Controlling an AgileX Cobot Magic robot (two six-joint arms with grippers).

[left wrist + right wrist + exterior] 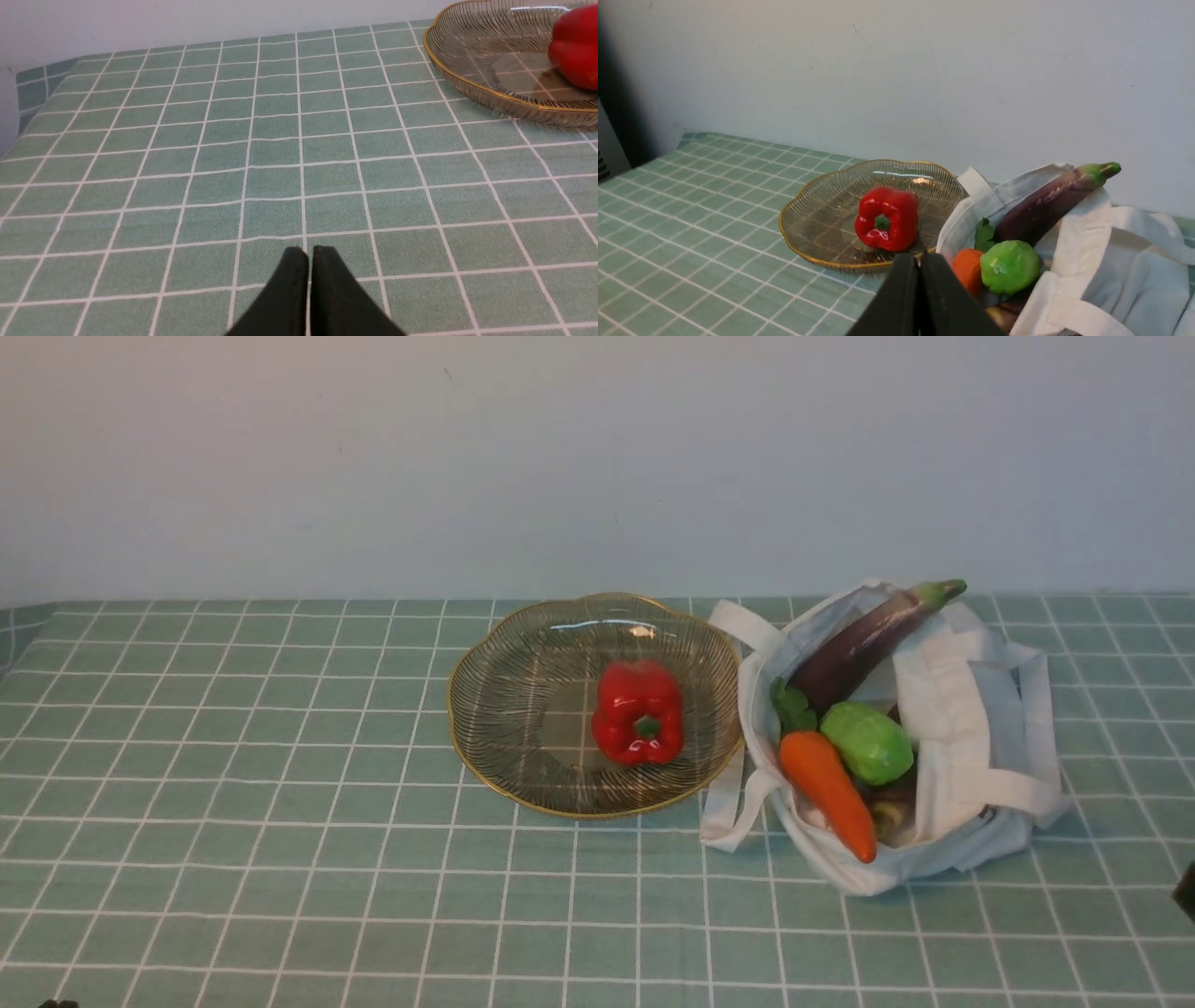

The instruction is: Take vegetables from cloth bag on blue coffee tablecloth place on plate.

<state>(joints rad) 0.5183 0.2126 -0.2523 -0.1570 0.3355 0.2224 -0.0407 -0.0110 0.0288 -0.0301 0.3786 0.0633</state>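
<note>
The red bell pepper lies in the glass plate at the middle of the tablecloth. The white cloth bag lies right of the plate and touches it. In the bag are the purple eggplant, the orange carrot and the small green round vegetable. My left gripper is shut and empty over bare cloth, well left of the plate. My right gripper is shut and empty, near the bag and the plate.
A pale wall runs behind the table. A brownish item lies deep in the bag under the carrot. The cloth's left edge drops off at the far left. A dark arm part shows at the right edge.
</note>
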